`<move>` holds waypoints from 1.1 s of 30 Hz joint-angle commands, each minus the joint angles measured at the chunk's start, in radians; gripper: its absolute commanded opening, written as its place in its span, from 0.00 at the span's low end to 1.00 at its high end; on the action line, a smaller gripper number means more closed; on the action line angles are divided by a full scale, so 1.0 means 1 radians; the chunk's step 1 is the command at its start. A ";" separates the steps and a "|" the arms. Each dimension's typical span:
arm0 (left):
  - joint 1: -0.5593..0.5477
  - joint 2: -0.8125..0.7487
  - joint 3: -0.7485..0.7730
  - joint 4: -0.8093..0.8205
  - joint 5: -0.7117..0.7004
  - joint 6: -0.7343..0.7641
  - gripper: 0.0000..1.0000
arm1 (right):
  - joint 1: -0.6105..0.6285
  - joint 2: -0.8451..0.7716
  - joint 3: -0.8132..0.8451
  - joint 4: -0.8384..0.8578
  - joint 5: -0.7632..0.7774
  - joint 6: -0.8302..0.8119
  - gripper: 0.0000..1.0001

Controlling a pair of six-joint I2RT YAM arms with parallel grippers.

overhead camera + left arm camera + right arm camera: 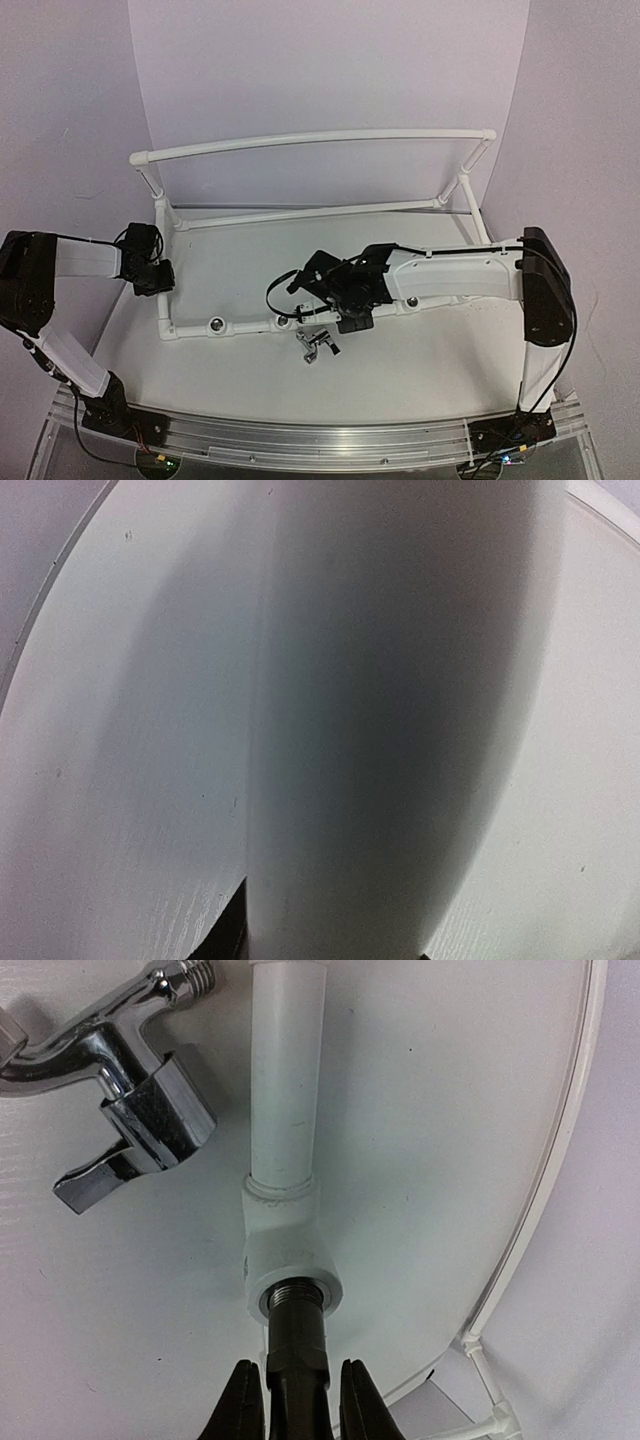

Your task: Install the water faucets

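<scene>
The right gripper (300, 1405) is clamped on one faucet (296, 1335), whose stem sits in the socket (285, 1250). The spare faucet (125, 1110) lies just beside it. If the stem is tilted, the threads could cross and jam. The left gripper (152, 277) is at the frame (300, 215), its jaws most likely closed on the pipe.

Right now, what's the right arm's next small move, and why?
Probably roll the right gripper about the stem's axis to start threading. Its jaws are shut on the dark faucet, whose stem already meets the socket in the white pipe frame, roughly in line. The second faucet lies loose beside the pipe.
</scene>
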 commanded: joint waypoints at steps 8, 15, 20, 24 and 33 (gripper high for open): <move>0.012 0.050 0.011 0.002 0.098 -0.337 0.00 | -0.020 -0.014 -0.053 0.058 -0.168 0.220 0.00; 0.012 0.054 0.017 -0.002 0.095 -0.336 0.01 | -0.030 -0.063 -0.115 0.118 -0.207 0.308 0.00; 0.013 0.057 0.022 -0.009 0.094 -0.338 0.00 | -0.035 -0.079 -0.138 0.142 -0.212 0.318 0.00; 0.012 0.055 0.022 -0.011 0.091 -0.338 0.00 | -0.042 -0.075 -0.136 0.142 -0.218 0.328 0.00; 0.013 0.053 0.018 -0.012 0.087 -0.337 0.00 | -0.042 -0.094 -0.189 0.198 -0.215 0.422 0.00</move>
